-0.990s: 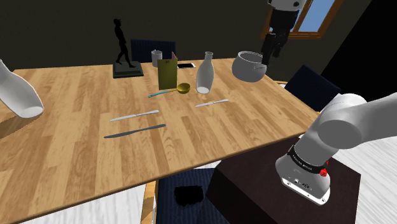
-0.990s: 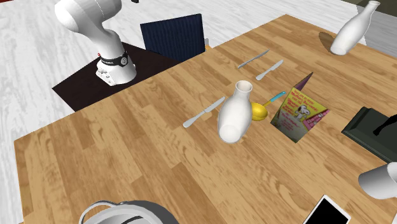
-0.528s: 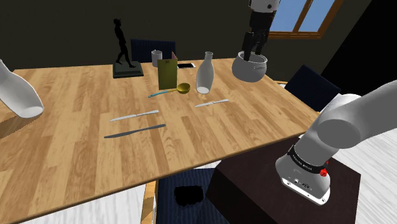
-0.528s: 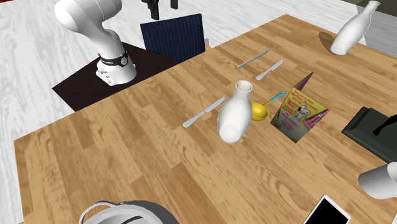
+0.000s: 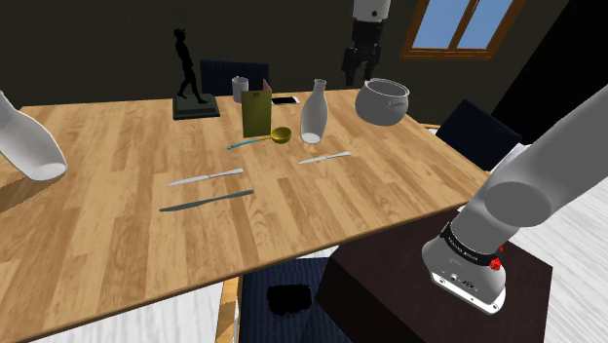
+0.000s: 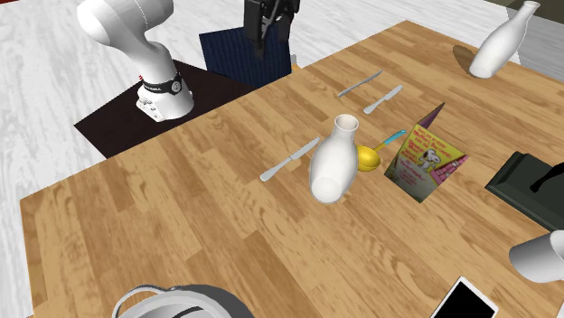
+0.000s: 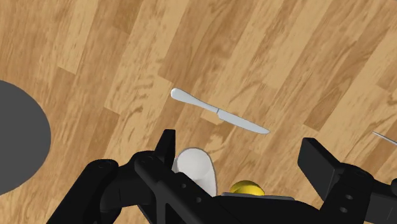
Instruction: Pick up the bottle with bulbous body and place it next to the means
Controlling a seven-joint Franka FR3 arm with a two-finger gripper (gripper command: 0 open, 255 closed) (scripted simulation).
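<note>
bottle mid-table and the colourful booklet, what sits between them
The yellow spoon: its bowl lies between the bottle and booklet, in the second exterior view.

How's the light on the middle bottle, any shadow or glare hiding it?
Shoulder view: dim room, yet the white bottle stands out on the lit table. Second exterior view: brighter, even light, no glare on it. Wrist view: evenly lit, but the open claw covers part of the bottle with its black body.

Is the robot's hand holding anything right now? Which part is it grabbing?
Nothing is held. The fingers stand apart in the air above the table, and the white bottle stands free on the wood below them.
</note>
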